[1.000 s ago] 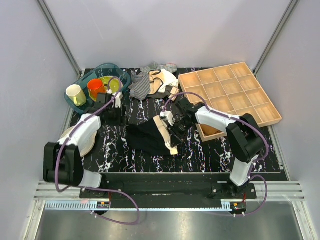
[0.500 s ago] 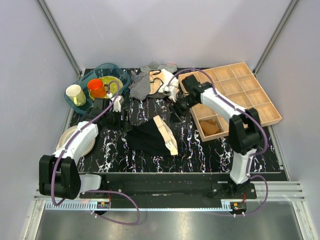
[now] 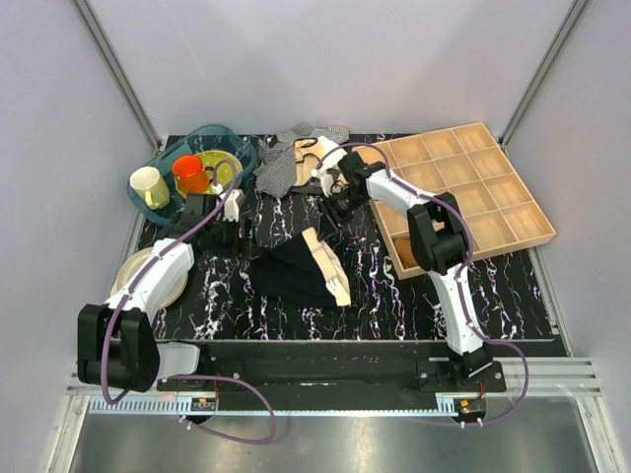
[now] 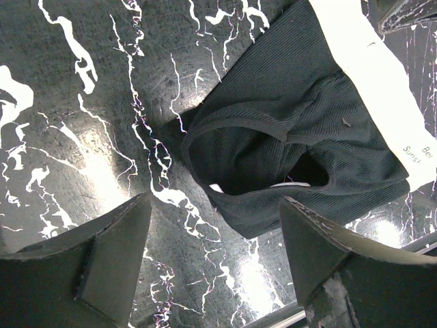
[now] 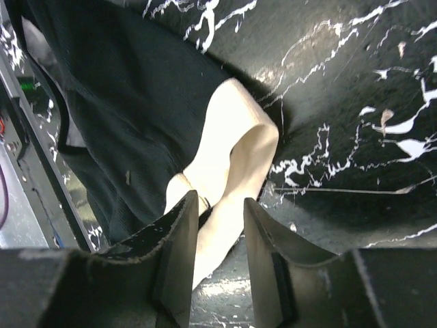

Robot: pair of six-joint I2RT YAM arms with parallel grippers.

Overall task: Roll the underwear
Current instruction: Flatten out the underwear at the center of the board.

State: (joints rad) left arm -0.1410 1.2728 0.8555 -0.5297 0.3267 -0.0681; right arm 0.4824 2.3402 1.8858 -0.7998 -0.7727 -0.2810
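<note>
The underwear (image 3: 286, 271) lies loose on the surface (image 3: 394, 296). The left fingers (image 4: 109, 260), at its 10 o'clock, are released wide; the right fingers (image 5: 171, 266), at 1 o'clock, are narrowly parted, empty.

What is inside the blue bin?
An orange cup, a cream mug and a yellow-green plate. The floor of the bin beneath them is covered.

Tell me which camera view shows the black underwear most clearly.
The left wrist view: the underwear is close and sharp, with its ribbed fabric, one opening and cream band plain. The top view shows all of it, but small. The right wrist view shows only part of the black fabric and the folded cream band.
</note>
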